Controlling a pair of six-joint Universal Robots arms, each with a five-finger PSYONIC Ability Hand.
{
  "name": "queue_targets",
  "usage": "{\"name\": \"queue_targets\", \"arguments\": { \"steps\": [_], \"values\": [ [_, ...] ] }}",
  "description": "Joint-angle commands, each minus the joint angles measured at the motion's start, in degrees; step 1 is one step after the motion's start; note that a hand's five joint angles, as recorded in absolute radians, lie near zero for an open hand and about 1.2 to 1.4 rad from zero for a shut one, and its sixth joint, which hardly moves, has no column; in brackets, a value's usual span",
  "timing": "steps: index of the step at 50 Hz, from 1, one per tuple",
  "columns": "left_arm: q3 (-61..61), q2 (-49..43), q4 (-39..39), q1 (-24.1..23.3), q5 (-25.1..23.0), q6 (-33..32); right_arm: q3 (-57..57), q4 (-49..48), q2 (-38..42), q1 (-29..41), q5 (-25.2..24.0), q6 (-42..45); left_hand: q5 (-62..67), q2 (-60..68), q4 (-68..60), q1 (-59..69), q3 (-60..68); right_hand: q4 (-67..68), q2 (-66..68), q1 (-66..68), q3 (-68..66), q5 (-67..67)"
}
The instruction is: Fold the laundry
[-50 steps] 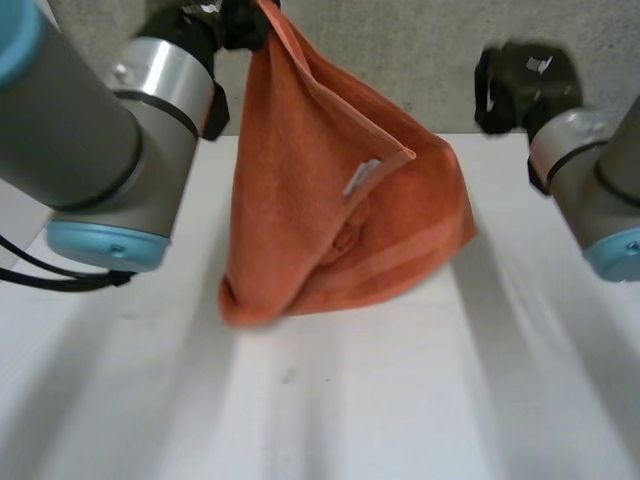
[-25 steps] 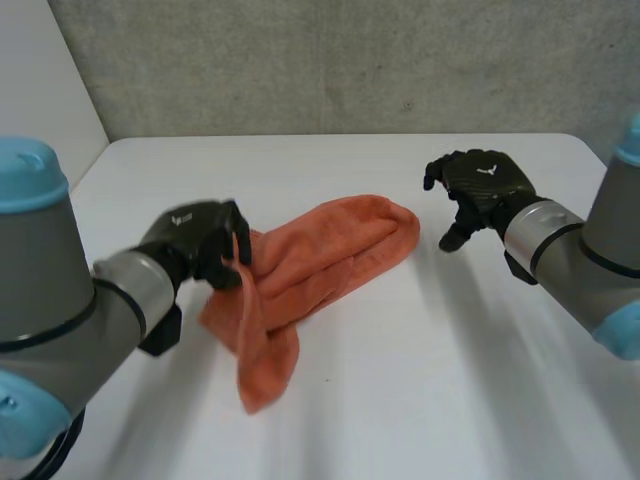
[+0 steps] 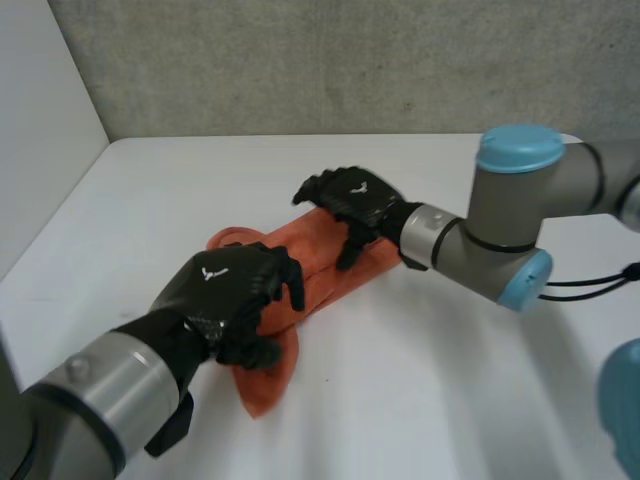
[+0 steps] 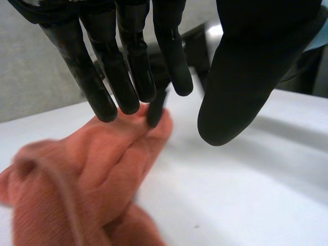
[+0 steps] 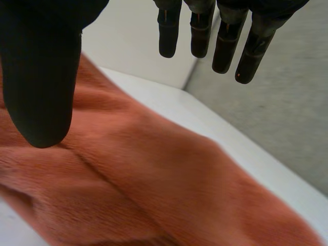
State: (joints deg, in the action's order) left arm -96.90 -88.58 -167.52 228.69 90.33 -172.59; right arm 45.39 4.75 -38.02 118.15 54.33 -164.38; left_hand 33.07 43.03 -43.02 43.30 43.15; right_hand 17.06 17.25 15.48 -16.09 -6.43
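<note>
Orange terry-cloth towel (image 3: 322, 262) lies bunched in a loose roll on the white table (image 3: 450, 400), so by my reading the folding is all still to do. The left hand (image 3: 235, 295) hovers over its near end and the right hand (image 3: 350, 198) over its far end, both relaxed and holding nothing.

My left hand (image 3: 232, 298) low at near left, fingers straight, thumb apart, my right hand (image 3: 352, 200) at centre, fingers relaxed, thumb wide, right arm (image 3: 500, 235) stretching leftward.
</note>
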Motion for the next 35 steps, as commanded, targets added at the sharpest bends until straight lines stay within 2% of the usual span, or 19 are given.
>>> {"name": "queue_targets", "arguments": {
  "steps": [1, 2, 3, 5, 7, 8, 9, 10, 11, 12, 16, 18, 19, 21, 22, 24, 30, 35],
  "values": [
    [-1.01, 3.23, 1.41, -2.64, 0.37, -0.03, -10.74, 4.21, 8.91, 3.22, -0.81, -0.15, -2.74, -2.71, 2.70, -2.98, -2.82, 0.76, 0.56, 2.34, -1.73, -1.38],
    [-1.71, 3.41, 1.32, -2.64, 0.46, -0.03, -10.76, 4.21, 8.93, 3.22, -0.81, -0.16, -11.74, -11.70, 11.69, -11.97, -11.81, 0.76, 0.57, 2.34, -1.74, -1.39],
    [-1.71, 3.41, 1.32, -2.64, 0.46, -0.03, -12.58, 4.21, 10.58, 3.66, -0.46, -0.16, -11.83, -11.79, 11.78, -12.06, -11.90, 1.60, 1.40, 3.18, -2.57, -2.22],
    [-2.85, 3.41, 1.15, -2.11, 0.64, 0.23, -14.45, 4.21, 12.18, 3.93, 0.33, -0.16, -27.23, -27.19, 27.18, -27.46, -27.31, 5.31, 5.11, 6.89, -6.28, -5.93],
    [-3.55, 3.41, 1.06, -1.41, 0.72, 0.67, -17.51, 4.30, 14.19, 4.01, 3.83, -0.16, -30.47, -30.43, 30.42, -30.70, -30.54, 14.69, 14.50, 16.27, -15.66, -15.32],
    [-4.34, 3.32, 0.80, -0.02, 0.81, 0.85, -17.52, 4.30, 14.20, 4.01, 3.85, -0.16, -31.33, -31.29, 31.28, -31.56, -31.41, 14.73, 14.53, 16.31, -15.70, -15.35],
    [-4.35, 3.32, 0.79, 0.00, 0.81, 0.85, -18.57, 4.30, 14.64, 4.10, 6.20, -0.16, -31.34, -31.30, 31.29, -31.57, -31.42, 14.73, 14.53, 16.31, -15.70, -15.35],
    [-5.04, 3.32, 0.53, 2.35, 1.25, 0.94, -18.58, 4.30, 14.64, 4.10, 6.22, -0.16, -32.01, -31.97, 31.96, -32.24, -32.08, 14.73, 14.53, 16.31, -15.70, -15.35],
    [-5.05, 3.32, 0.53, 2.37, 1.25, 0.94, -18.93, 4.30, 14.73, 4.10, 7.79, 0.02, -32.01, -31.98, 31.97, -32.25, -32.09, 14.73, 14.53, 16.31, -15.70, -15.35],
    [-5.66, 3.15, 0.36, 5.50, 2.21, 1.29, -19.10, 4.21, 14.73, 4.10, 9.11, 0.02, -32.51, -32.48, 32.47, -32.75, -32.59, 14.39, 14.20, 15.97, -15.36, -15.02],
    [-6.11, 2.01, -1.75, 12.99, 3.53, 4.61, -18.67, 4.04, 14.11, 4.10, 9.30, 0.11, -32.52, -32.48, 32.47, -32.75, -32.59, 12.88, 12.68, 14.46, -13.85, -13.50],
    [-5.93, 1.22, -2.54, 14.22, 3.54, 7.07, -18.14, 4.12, 12.89, 4.10, 9.82, -0.07, -32.52, -32.48, 32.47, -32.75, -32.59, 12.54, 12.34, 14.12, -13.51, -13.17],
    [-5.93, 1.21, -2.55, 14.24, 3.54, 7.09, -18.14, 4.12, 12.88, 4.10, 9.83, -0.07, -32.52, -32.48, 32.47, -32.75, -32.59, 12.54, 12.34, 14.12, -13.51, -13.16],
    [-5.14, -0.62, -3.25, 15.03, 3.36, 12.78, -17.79, 4.12, 12.09, 4.10, 9.91, -0.16, -32.52, -32.48, 32.47, -32.75, -32.59, 12.54, 12.34, 14.12, -13.51, -13.16],
    [-5.14, -0.63, -3.25, 15.03, 3.36, 12.80, -17.27, 4.12, 11.14, 4.10, 10.09, -0.16, -32.52, -32.48, 32.47, -32.75, -32.59, 12.71, 12.51, 14.29, -13.68, -13.33],
    [-3.65, -2.99, -3.25, 15.29, 3.18, 16.83, -16.82, 4.12, 10.33, 4.10, 10.53, -0.24, -31.85, -31.81, 31.80, -32.08, -31.93, 12.54, 12.34, 14.12, -13.51, -13.16],
    [0.05, -8.28, -2.90, 15.20, 3.27, 20.89, -14.28, 4.04, 8.05, 4.01, 13.24, 0.11, -31.51, -31.47, 31.46, -31.74, -31.59, 12.71, 12.51, 14.29, -13.68, -13.33],
    [5.30, -13.28, -2.90, 14.94, 3.53, 27.73, -10.67, 3.60, 5.85, 4.01, 16.07, 0.72, -30.50, -30.46, 30.45, -30.73, -30.58, 12.71, 12.51, 14.29, -13.68, -13.33]
  ]
}}
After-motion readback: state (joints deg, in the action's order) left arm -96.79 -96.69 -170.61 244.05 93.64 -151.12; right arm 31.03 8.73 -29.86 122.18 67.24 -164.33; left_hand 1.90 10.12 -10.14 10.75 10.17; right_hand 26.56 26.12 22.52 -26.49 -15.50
